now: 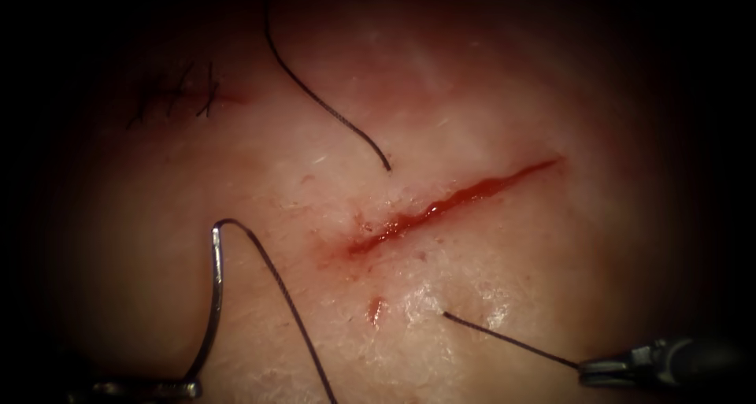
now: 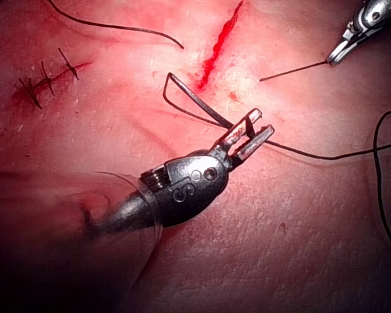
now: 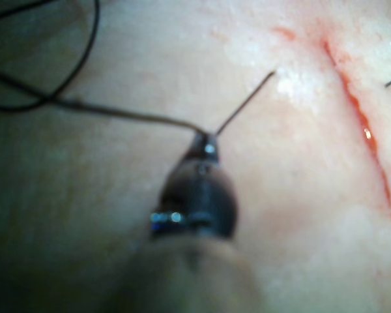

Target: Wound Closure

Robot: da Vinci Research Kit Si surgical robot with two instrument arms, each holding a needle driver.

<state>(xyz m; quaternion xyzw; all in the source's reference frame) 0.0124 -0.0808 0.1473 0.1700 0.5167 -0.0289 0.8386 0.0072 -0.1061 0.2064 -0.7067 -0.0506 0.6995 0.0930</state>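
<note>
Left end effector [image 1: 189,388] clamped on needle [image 1: 214,294] near its tip end, clear of tissue [image 1: 488,97], left of cut [image 1: 453,203]. Right end effector [image 1: 587,366] closed on thread [image 1: 512,342].

The endoscope looks down on the tissue [image 1: 472,81] from above and in front, the cut [image 1: 453,203] running from about 8 o'clock to 2 o'clock near mid-frame. The left wrist view looks along its shaft, very near the left pincer [image 2: 251,138], and reaches the cut [image 2: 218,45]. The right wrist view sits closer still behind the right pincer [image 3: 206,140]. All three share the cut [image 3: 365,130].
</note>
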